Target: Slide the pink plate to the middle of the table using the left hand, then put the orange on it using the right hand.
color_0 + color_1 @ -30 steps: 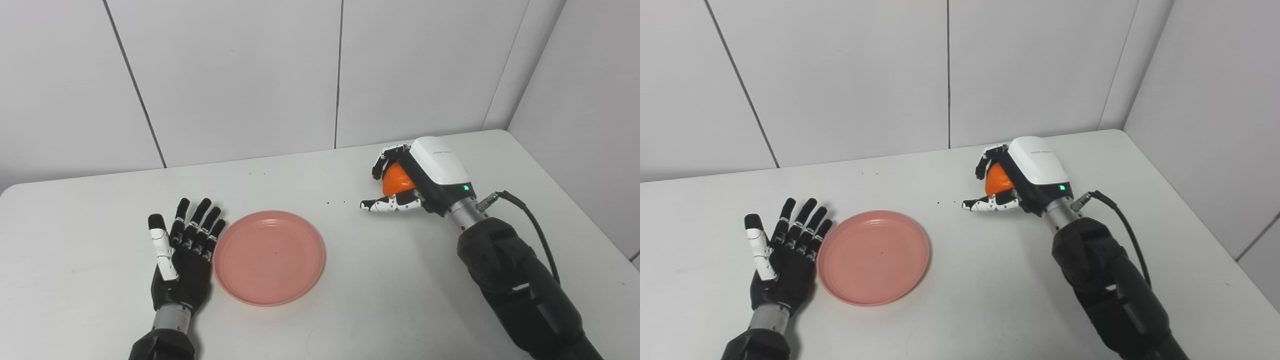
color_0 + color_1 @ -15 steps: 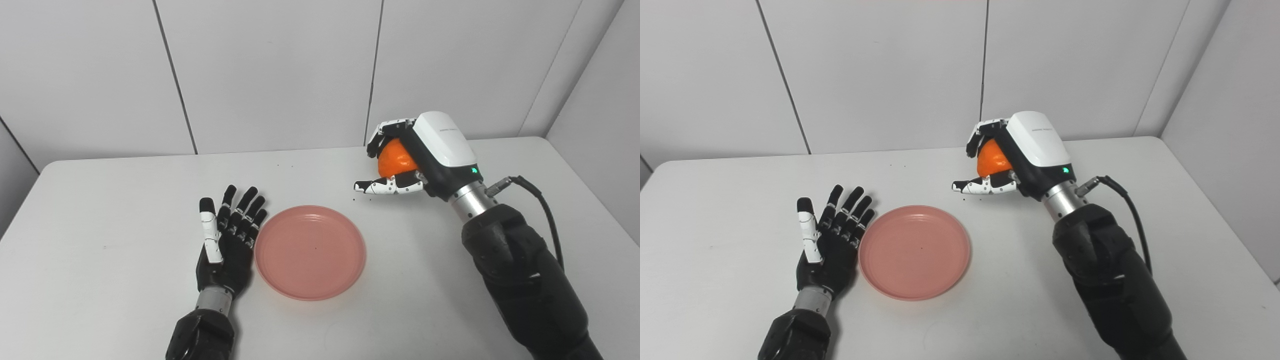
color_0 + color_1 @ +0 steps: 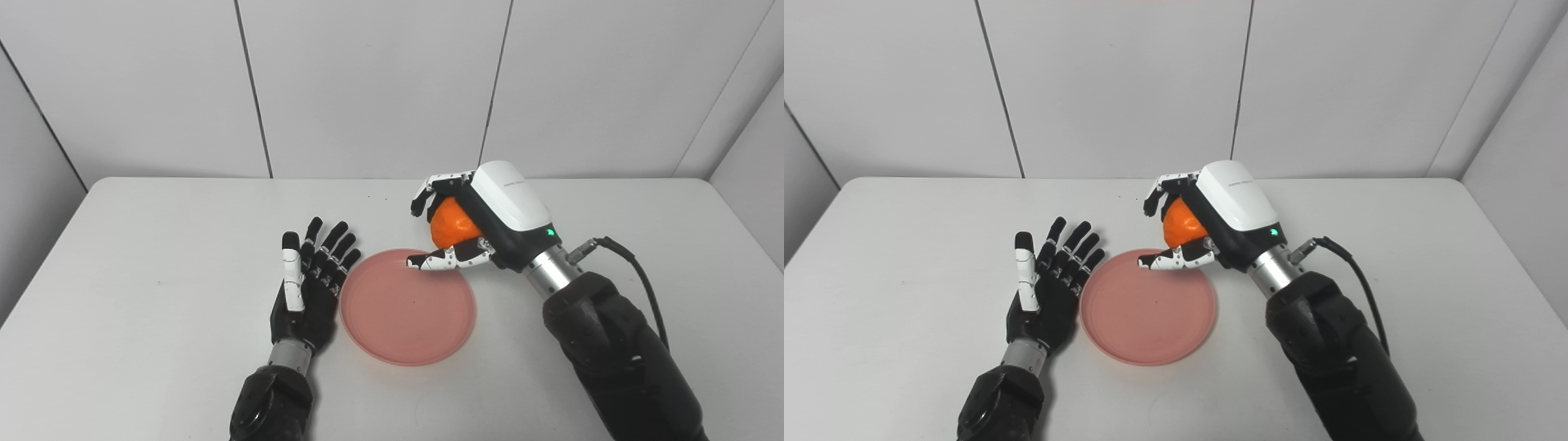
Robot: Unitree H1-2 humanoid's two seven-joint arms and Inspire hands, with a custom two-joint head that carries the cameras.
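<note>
The pink plate lies flat near the middle of the white table. My left hand rests open beside the plate's left rim, palm facing right, fingers straight and apart, holding nothing. My right hand is shut on the orange and hovers above the plate's far right rim. Its thumb reaches over the plate's far edge. The orange is partly hidden by the fingers and the white back of the hand.
White wall panels rise just behind the table's far edge. A black cable loops off the right wrist. A few small dark specks lie on the table behind the plate.
The camera has swung, shifting the whole picture. My right hand has lifted the orange off the table and carried it left to above the plate's far rim. The left hand stays beside the plate.
</note>
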